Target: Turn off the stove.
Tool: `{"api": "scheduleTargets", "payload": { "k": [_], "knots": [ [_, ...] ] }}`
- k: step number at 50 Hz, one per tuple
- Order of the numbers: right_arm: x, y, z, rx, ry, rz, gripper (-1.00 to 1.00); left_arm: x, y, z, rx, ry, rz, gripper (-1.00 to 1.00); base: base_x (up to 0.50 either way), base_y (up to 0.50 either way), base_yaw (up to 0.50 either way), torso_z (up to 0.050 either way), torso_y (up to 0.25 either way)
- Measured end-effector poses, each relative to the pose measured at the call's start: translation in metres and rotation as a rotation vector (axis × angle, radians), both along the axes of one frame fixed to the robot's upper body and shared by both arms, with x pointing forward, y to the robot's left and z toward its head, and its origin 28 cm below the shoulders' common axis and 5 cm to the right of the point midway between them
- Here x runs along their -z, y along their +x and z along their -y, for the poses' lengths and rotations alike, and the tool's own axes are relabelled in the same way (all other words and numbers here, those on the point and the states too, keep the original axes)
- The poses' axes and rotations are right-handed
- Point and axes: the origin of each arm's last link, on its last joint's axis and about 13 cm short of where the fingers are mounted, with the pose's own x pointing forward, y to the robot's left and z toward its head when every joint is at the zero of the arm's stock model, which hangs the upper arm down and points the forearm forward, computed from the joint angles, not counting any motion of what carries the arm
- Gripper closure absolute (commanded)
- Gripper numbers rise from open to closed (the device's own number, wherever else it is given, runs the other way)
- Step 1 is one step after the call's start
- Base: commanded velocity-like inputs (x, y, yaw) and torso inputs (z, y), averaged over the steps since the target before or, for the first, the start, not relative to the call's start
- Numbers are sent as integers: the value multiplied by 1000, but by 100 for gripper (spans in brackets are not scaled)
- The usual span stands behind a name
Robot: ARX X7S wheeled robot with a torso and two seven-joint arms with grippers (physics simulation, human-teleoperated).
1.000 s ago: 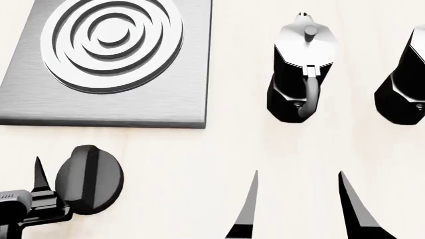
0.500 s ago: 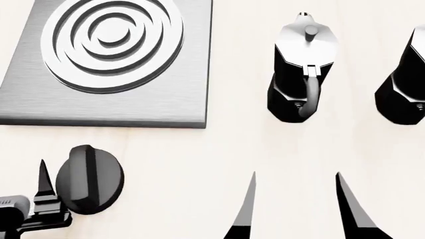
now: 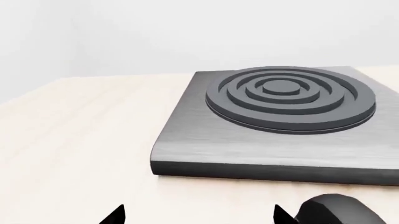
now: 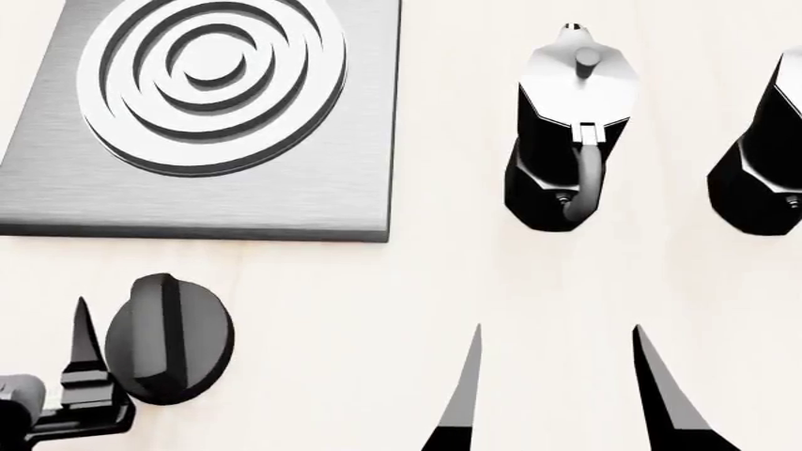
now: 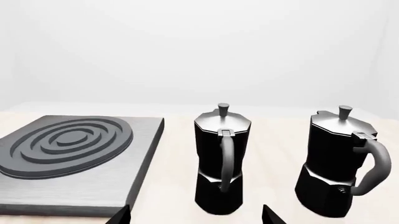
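The stove is a flat grey brushed-metal plate with a round ringed burner, at the far left of the pale table. Its round black ridged knob stands nearer, apart from the plate. In the head view only one finger of my left gripper shows, just left of the knob. In the left wrist view the left gripper is open and empty, with the knob just outside one fingertip and the plate beyond. My right gripper is open and empty, right of the knob.
Two black-and-silver moka pots stand right of the plate, beyond the right gripper. In the right wrist view they show upright beside the plate. Bare tabletop lies between the knob and the right gripper.
My left gripper has risen a little, with its finger still beside the knob. The knob looks the same. The right gripper has barely shifted.
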Motion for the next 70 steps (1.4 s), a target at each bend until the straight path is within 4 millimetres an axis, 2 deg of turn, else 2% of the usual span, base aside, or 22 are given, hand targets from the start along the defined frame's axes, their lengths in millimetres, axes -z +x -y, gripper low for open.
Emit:
{"api": "scheduleTargets", "payload": {
  "k": [29, 70],
  "knots": [
    [-3, 3, -3, -6, 14, 30, -100, -25, -19, 6, 105, -30, 21, -100, 0, 0, 0, 0, 0],
    [-28, 7, -8, -23, 32, 96, -100, -61, -39, 14, 199, -43, 96, -100, 0, 0, 0, 0, 0]
  ]
}}
